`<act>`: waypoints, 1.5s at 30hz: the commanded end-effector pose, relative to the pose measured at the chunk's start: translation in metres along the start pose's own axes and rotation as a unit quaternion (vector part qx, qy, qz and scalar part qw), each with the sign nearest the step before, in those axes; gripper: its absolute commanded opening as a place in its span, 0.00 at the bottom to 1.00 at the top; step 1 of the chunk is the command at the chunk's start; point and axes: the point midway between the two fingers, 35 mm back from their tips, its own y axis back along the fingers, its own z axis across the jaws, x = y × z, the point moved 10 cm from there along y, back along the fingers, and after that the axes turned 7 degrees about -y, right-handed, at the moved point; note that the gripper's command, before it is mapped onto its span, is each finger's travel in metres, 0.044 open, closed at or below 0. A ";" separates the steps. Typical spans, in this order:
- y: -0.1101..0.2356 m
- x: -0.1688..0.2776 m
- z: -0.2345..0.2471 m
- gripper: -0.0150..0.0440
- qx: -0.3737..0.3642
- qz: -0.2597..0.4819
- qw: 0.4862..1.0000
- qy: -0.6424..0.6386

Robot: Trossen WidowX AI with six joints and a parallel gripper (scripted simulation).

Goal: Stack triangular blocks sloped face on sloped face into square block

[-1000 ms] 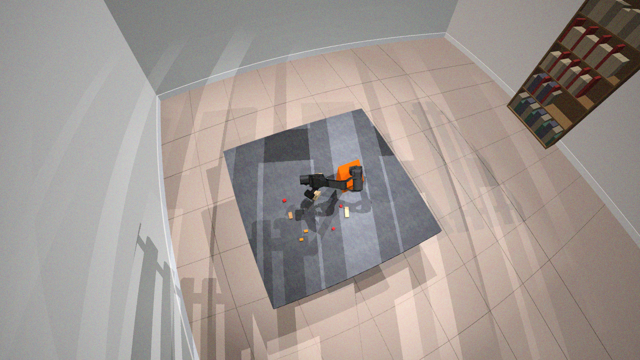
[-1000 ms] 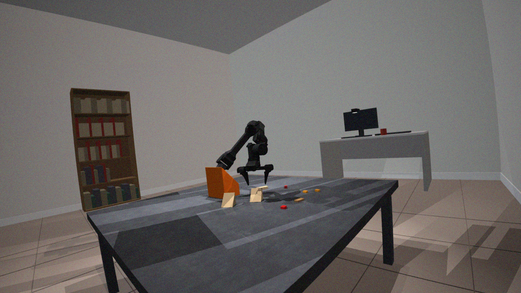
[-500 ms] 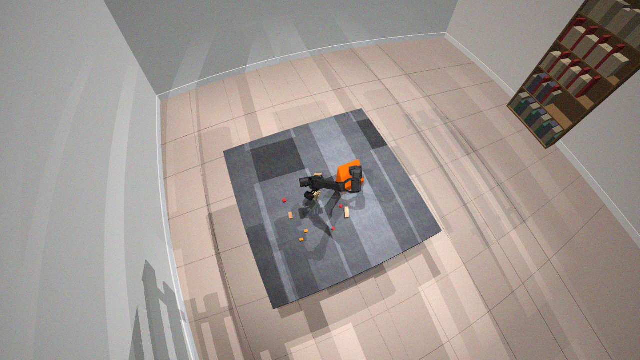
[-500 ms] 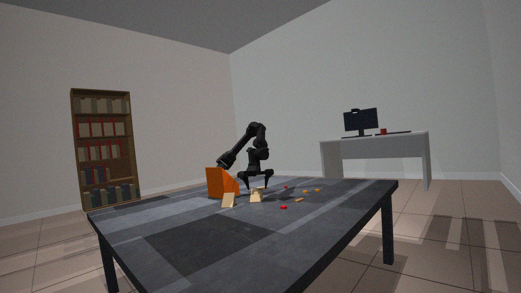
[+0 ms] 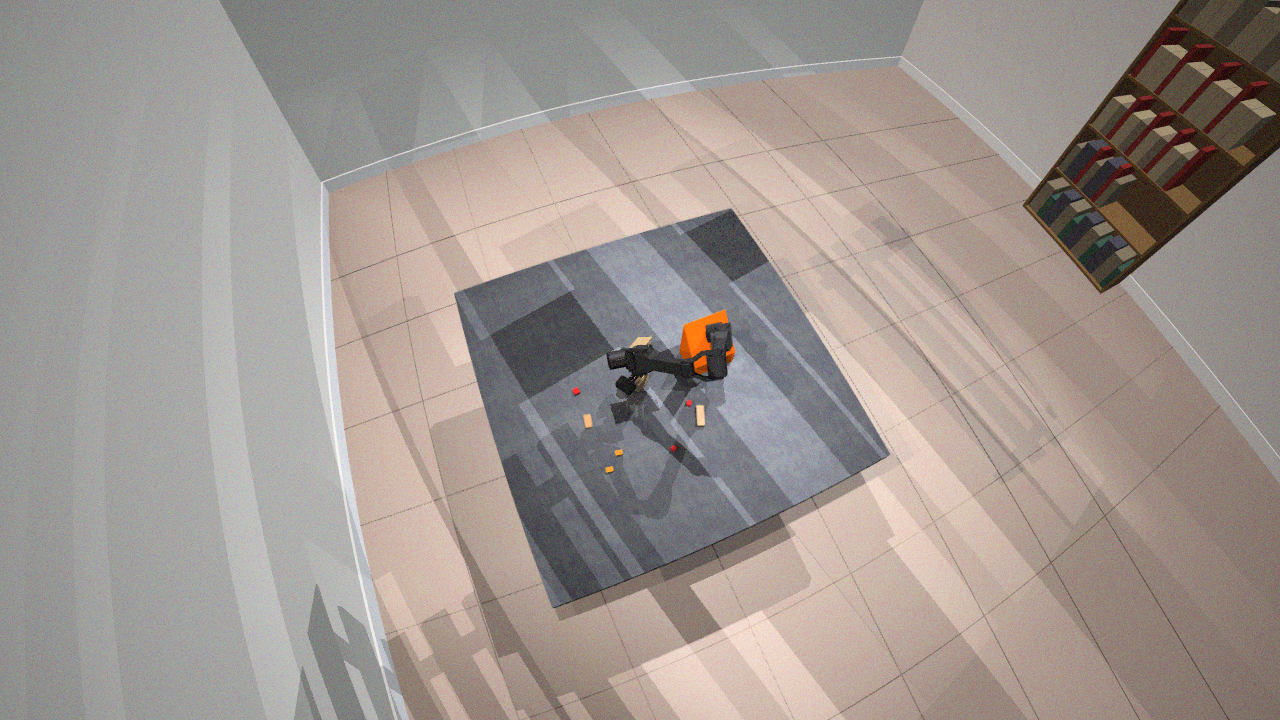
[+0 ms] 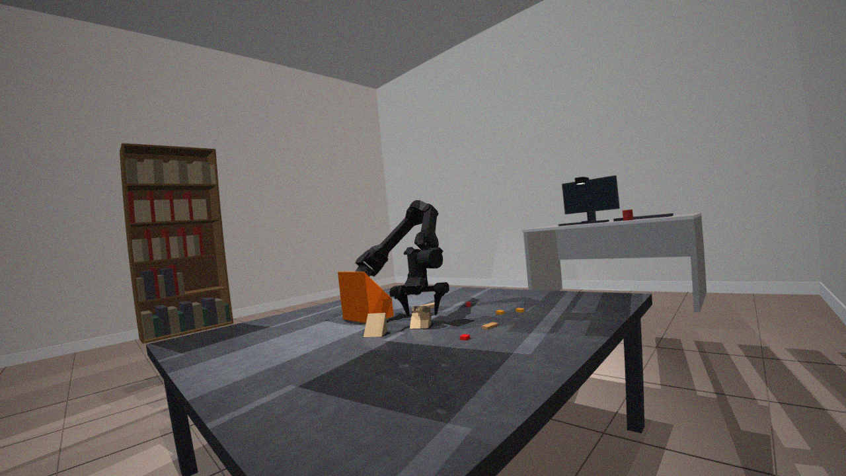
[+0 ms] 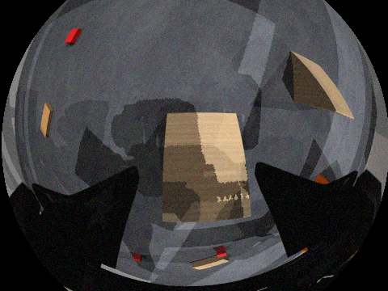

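Two tan triangular blocks rest apart on the dark table. One triangular block [image 7: 205, 167] [image 6: 420, 317] lies directly under my gripper [image 7: 197, 171], between the two wide-open black fingers, which stand apart from its sides. My gripper [image 6: 421, 295] hangs low just above it and holds nothing. The other triangular block [image 7: 315, 83] [image 6: 375, 324] lies to one side, near the orange base. In the overhead view the gripper [image 5: 629, 380] hides most of the block beneath it.
The arm's orange base [image 6: 361, 296] [image 5: 707, 338] stands close behind the blocks. Small red pieces [image 6: 464, 337] [image 7: 73, 35] and orange-tan pieces [image 6: 489, 324] [image 7: 47, 119] are scattered on the table. A bookshelf [image 6: 174, 239] and a desk with a monitor [image 6: 615, 237] stand off the table.
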 end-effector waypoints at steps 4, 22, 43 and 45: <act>-0.014 -0.001 -0.004 1.00 0.002 0.006 1.000 -0.006; -0.027 0.000 -0.006 0.71 0.002 0.007 1.000 -0.006; 0.004 0.000 -0.005 0.25 0.001 0.004 1.000 -0.003; 0.004 0.000 -0.005 0.25 0.001 0.004 1.000 -0.003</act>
